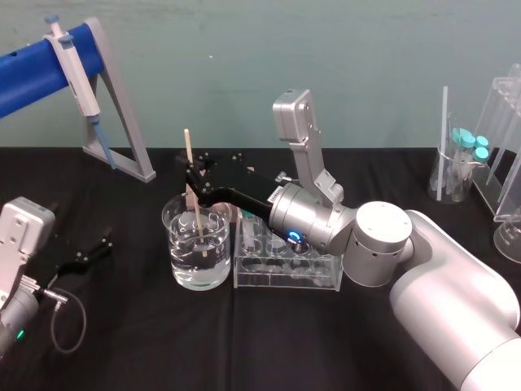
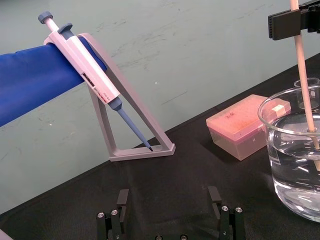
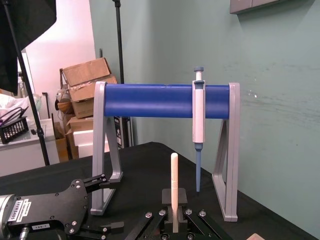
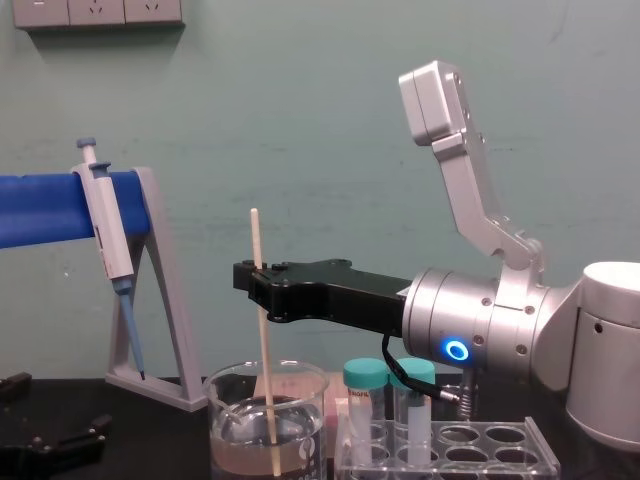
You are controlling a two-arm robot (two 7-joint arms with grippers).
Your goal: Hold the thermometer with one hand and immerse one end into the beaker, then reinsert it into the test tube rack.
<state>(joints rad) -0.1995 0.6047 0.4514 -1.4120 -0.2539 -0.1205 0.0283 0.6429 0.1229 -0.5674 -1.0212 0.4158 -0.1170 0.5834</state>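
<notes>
The right gripper [image 4: 256, 282] is clamped on the thermometer [image 4: 265, 350] above the beaker [image 1: 174, 248], the rod near upright with its lower end in the liquid. The test tube rack [image 1: 285, 275] stands just right of the beaker, so the rod must lift straight clear of the rim, avoiding the teal-capped tubes [image 4: 366, 378]. The left gripper [image 1: 91, 252] lies open, left of the beaker.

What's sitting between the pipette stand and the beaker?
A pink box sits between the grey pipette stand and the beaker, seen in the left wrist view.
</notes>
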